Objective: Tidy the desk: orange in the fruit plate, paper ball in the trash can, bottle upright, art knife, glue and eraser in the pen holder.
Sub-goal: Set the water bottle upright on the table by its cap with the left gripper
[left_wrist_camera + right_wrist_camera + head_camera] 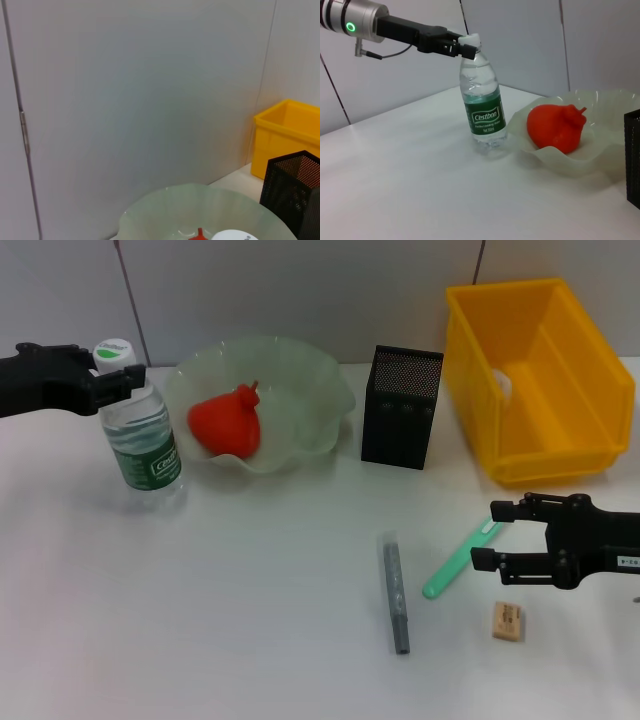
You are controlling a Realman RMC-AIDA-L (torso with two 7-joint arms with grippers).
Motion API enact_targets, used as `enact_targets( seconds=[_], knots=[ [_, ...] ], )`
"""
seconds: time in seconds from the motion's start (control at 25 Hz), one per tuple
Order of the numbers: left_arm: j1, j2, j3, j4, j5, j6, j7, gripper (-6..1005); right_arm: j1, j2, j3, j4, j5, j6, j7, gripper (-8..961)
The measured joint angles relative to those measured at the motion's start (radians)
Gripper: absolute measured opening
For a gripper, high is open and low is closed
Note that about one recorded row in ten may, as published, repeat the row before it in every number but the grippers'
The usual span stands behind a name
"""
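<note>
From the head view, the left gripper (pixel 128 382) was at the neck of the bottle (pixel 145 430), its fingers closed on the neck just under the white cap, and the bottle stood upright on the table (pixel 250 620) just beside the fruit plate (pixel 320 390), where the orange (pixel 226 422) already lay. The step in hand looked like setting the bottle upright; to finish it well the fingers should part slowly and draw straight back, away from the plate, so the cap is not dragged and the bottle not tipped. The right gripper (pixel 483 535) hovered with its fingers apart, holding nothing, near the green art knife (pixel 460 558), with the eraser (pixel 507 621) close by and the grey glue stick (pixel 396 595) further left; the pen holder (pixel 402 406) stood between the plate and the trash can (pixel 540 380), in which a pale shape was visible that I judged to be the paper ball. The left wrist view showed only the plate rim, a bit of the orange, the white bottle cap, the mesh holder, the yellow bin and the wall, not that arm's own fingers. In the right wrist view the bottle's green label read "Cestbon", with smaller print beneath it too fine to read; the eraser's dark marks were likewise illegible.
</note>
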Motion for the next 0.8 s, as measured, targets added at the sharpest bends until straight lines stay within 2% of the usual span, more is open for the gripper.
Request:
enact_targets(
  seconds=[0.8],
  knots=[
    [-0.002,-0.005,0.0,-0.035,0.0,-0.039,0.02,440,0.004,0.0,-0.005,0.004,0.0,0.003,-0.001,792]
  ],
)
